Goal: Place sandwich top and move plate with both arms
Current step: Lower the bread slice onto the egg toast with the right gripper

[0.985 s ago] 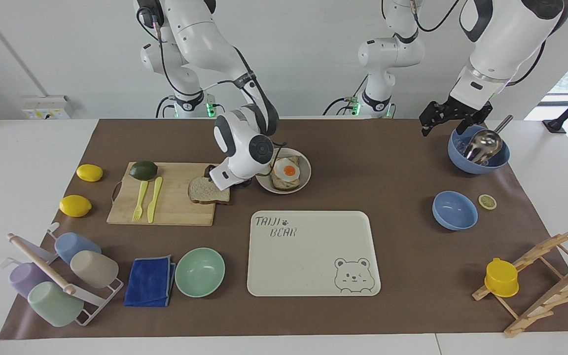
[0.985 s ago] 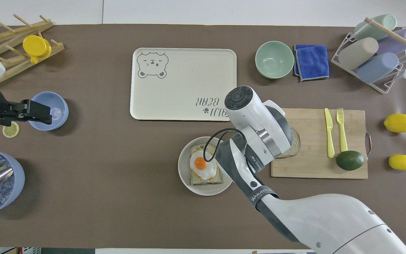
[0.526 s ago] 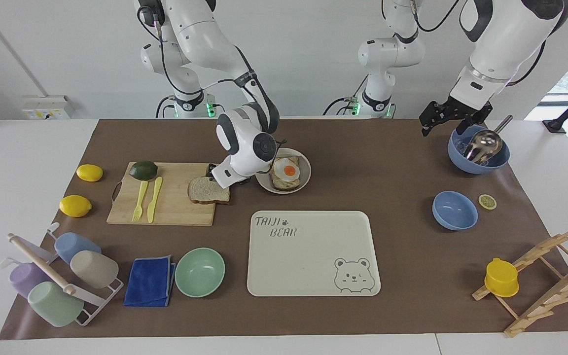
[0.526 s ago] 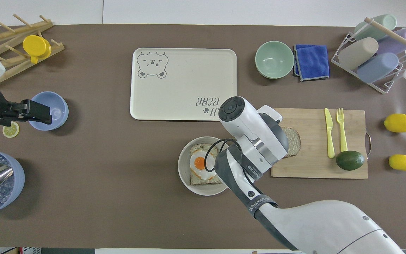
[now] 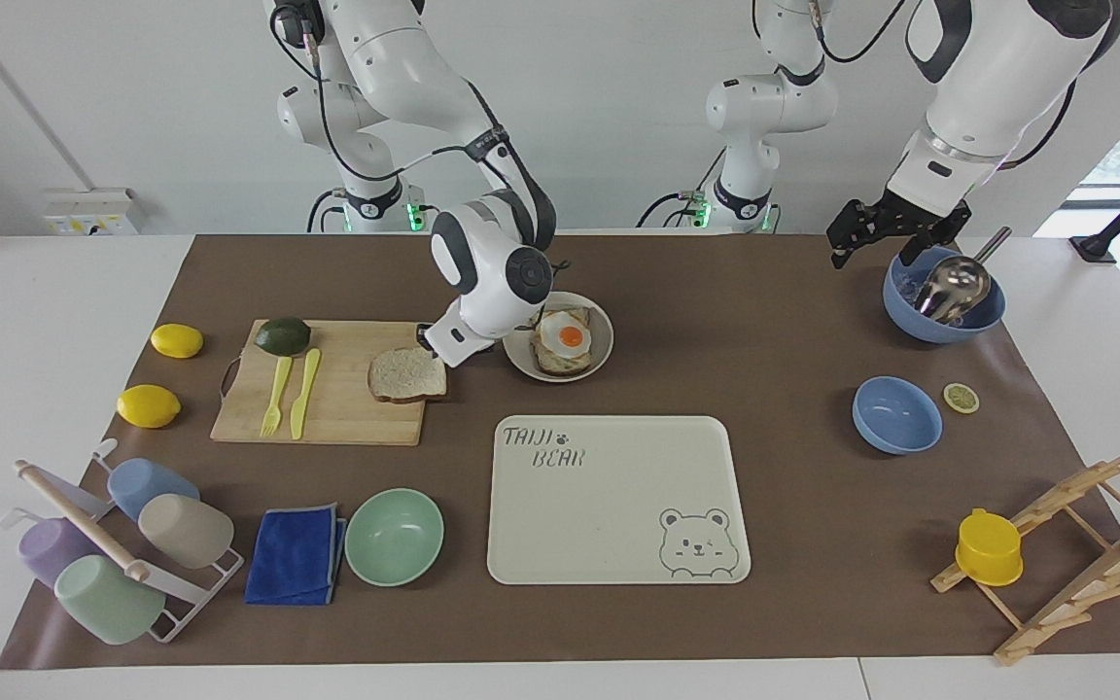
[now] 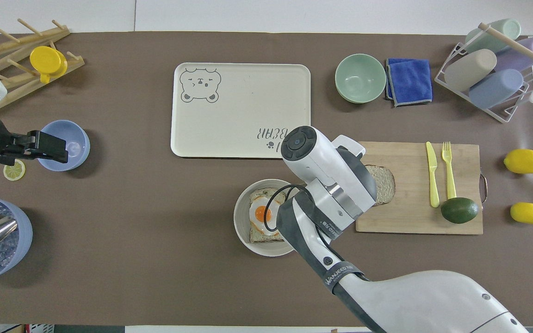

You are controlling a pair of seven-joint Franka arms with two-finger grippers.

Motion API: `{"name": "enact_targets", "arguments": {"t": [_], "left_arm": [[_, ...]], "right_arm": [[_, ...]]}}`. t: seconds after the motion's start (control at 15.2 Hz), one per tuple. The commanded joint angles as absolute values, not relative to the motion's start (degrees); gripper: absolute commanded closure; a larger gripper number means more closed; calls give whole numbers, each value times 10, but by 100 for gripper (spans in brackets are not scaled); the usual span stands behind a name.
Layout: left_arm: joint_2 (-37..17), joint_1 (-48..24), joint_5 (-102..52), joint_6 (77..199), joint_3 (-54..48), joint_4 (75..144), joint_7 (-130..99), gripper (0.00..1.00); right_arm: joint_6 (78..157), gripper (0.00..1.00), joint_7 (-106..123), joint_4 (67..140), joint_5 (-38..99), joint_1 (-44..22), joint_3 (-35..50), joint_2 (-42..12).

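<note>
— Since a second ago, the right gripper (image 5: pixel 432 352) has pulled a little toward the plate (image 5: pixel 602 358), and the bread slice (image 5: pixel 406 374) has shifted slightly the other way and now looks a bit tilted.

— Is the gripper holding the slice?

— Its fingers have closed, and they sit at the slice's edge that faces the plate, so I judge that it is clenched on the slice. The wrist hides the contact itself. The slice is on the cutting board (image 5: pixel 341 413), at the board's end beside this gripper.

— And the left gripper (image 5: pixel 886 231)?

— It waits with fingers apart above the small blue bowl.

— Which step is this?

— The pick-up of the sandwich top. Next, I think, the arm must lift the slice free and carry it to the plate just beside the gripper, over the toast with the egg (image 5: pixel 565 340), square to it, then release low.
</note>
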State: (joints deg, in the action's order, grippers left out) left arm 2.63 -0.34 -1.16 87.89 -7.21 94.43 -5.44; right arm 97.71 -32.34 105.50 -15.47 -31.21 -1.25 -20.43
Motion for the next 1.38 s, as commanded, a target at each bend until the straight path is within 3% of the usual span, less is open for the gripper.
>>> {"name": "enact_targets", "arguments": {"t": [0.0, 0.46, 0.85, 1.12, 1.31], "left_arm": [[39, 2, -4, 875, -75, 954, -49, 0], [39, 2, -4, 875, -75, 954, -49, 0], [39, 2, -4, 875, -75, 954, -49, 0], [39, 2, -4, 875, -75, 954, -49, 0], [39, 3, -4, 875, -75, 954, -49, 0]], "right_arm": [[910, 100, -314, 964, -165, -312, 26, -226], [848, 100, -340, 831, -106, -365, 65, -272], [905, 100, -439, 850, -73, -403, 67, -272], [989, 100, -454, 927, -42, -403, 67, -251], [1010, 100, -458, 956, -39, -403, 69, -243]]}}
